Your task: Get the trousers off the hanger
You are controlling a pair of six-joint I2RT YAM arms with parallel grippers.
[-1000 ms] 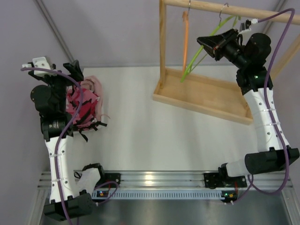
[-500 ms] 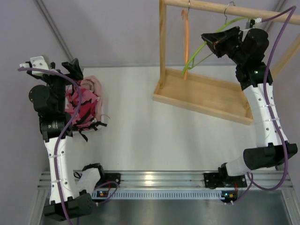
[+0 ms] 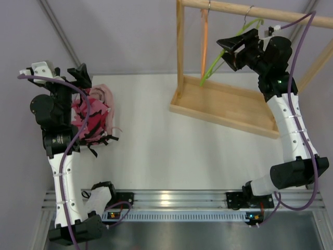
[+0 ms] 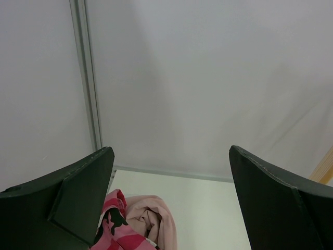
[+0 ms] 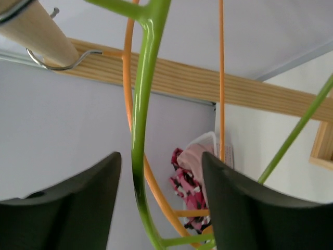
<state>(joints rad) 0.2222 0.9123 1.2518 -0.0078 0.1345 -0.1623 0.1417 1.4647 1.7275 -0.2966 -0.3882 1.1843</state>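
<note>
The trousers (image 3: pixel 89 119) lie bunched in a white basket at the left, bright pink with black and white blotches; they also show in the left wrist view (image 4: pixel 117 233) and far off in the right wrist view (image 5: pixel 186 191). The lime-green hanger (image 3: pixel 214 66) hangs bare by its metal hook from the wooden rail. My right gripper (image 3: pixel 225 53) is open around one of the hanger's arms (image 5: pixel 141 130), which passes between the jaws near the left finger. My left gripper (image 3: pixel 70 78) hovers open above the trousers, nothing between its fingers (image 4: pixel 83 192).
An orange hanger (image 3: pixel 205 41) hangs on the same rail (image 3: pixel 234 8), just left of the green one. The rack's wooden base tray (image 3: pixel 223 107) sits at the back right. A plain dusty-pink cloth (image 3: pixel 106 96) lies against the trousers.
My right gripper has opened and let go of the green hanger after lifting it to the rail. The left arm has barely moved.
</note>
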